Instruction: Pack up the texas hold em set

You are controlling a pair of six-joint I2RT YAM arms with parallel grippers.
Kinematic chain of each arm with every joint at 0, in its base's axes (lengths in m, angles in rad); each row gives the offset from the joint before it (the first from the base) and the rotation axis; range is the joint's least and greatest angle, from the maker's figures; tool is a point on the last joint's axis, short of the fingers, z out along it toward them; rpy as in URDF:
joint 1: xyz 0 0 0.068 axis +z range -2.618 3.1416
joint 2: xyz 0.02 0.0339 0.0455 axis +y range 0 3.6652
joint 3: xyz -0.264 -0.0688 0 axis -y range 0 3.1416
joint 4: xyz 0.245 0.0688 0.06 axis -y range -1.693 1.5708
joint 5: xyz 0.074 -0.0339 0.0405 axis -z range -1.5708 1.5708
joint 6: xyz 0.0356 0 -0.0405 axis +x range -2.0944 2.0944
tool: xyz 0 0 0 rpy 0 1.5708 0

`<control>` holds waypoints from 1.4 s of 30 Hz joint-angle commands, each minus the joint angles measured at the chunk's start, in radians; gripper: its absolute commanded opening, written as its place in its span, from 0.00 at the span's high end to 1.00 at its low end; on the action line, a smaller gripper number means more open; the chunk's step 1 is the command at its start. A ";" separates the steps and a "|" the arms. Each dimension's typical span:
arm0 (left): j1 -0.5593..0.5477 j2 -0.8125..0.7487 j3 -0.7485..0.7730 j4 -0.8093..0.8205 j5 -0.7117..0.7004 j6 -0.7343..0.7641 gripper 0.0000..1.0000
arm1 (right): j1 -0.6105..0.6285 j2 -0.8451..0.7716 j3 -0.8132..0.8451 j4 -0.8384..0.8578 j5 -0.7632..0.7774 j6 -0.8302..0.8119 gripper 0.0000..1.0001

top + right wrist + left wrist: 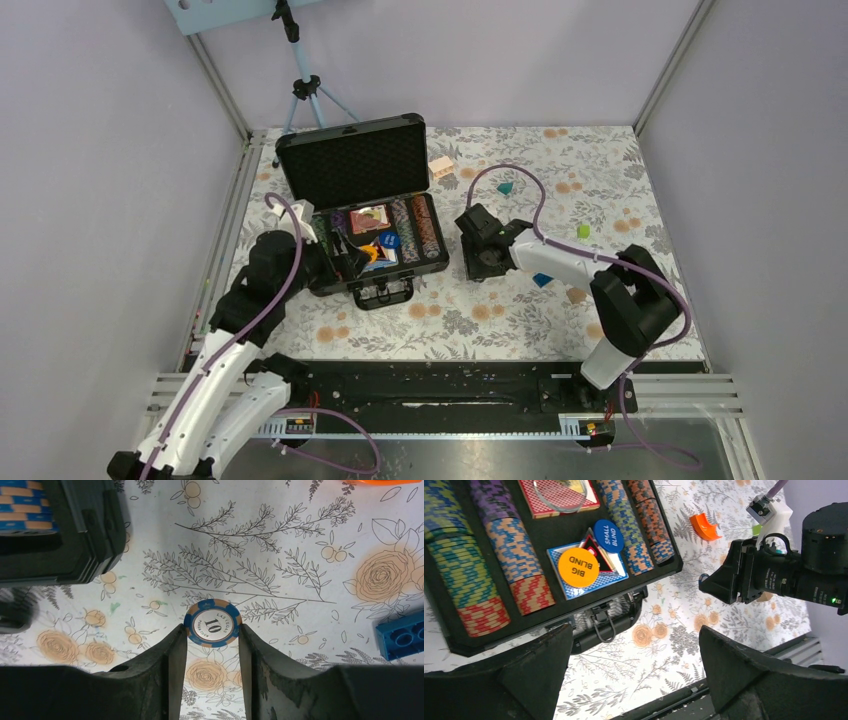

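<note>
The black briefcase [352, 160] lies open at the left middle of the table, lid up. Its tray [574, 611] holds rows of striped poker chips [519, 555], a red card deck [556, 502], a blue deck [569, 590], an orange BIG BLIND disc [578, 567] and a blue SMALL BLIND disc [608, 536]. My left gripper [635, 645] is open and empty over the front left part of the case's tray; it also shows from the top [345, 262]. My right gripper [212, 630] is shut on a blue "10" poker chip [212, 622], just right of the case [482, 266].
An orange curved block [704, 526] lies right of the case. A blue brick [402, 632] lies near the right gripper. A teal block [506, 187], a green block [583, 231] and a wooden block [441, 165] lie farther back. A tripod [305, 85] stands behind the case.
</note>
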 commanded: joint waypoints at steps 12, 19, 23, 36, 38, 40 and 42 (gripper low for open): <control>-0.005 0.260 -0.112 0.454 0.299 -0.377 0.12 | 0.021 -0.241 -0.003 -0.114 -0.081 -0.091 0.55; -0.070 0.402 -0.111 0.623 0.355 -0.437 0.12 | 0.047 -0.321 0.047 -0.199 -0.149 -0.152 0.55; -0.121 0.486 -0.113 0.727 0.398 -0.468 0.12 | 0.067 -0.346 0.085 -0.256 -0.164 -0.184 0.55; -0.197 0.556 -0.109 0.797 0.400 -0.497 0.20 | 0.085 -0.364 0.106 -0.294 -0.106 -0.221 0.51; -0.194 0.499 -0.091 0.698 0.344 -0.438 0.20 | 0.085 -0.341 0.109 -0.281 -0.063 -0.198 0.50; -0.176 0.439 -0.074 0.606 0.307 -0.396 0.20 | 0.084 -0.307 0.127 -0.268 -0.012 -0.165 0.49; -0.143 0.383 -0.064 0.528 0.291 -0.365 0.20 | 0.082 -0.260 0.164 -0.265 0.035 -0.133 0.46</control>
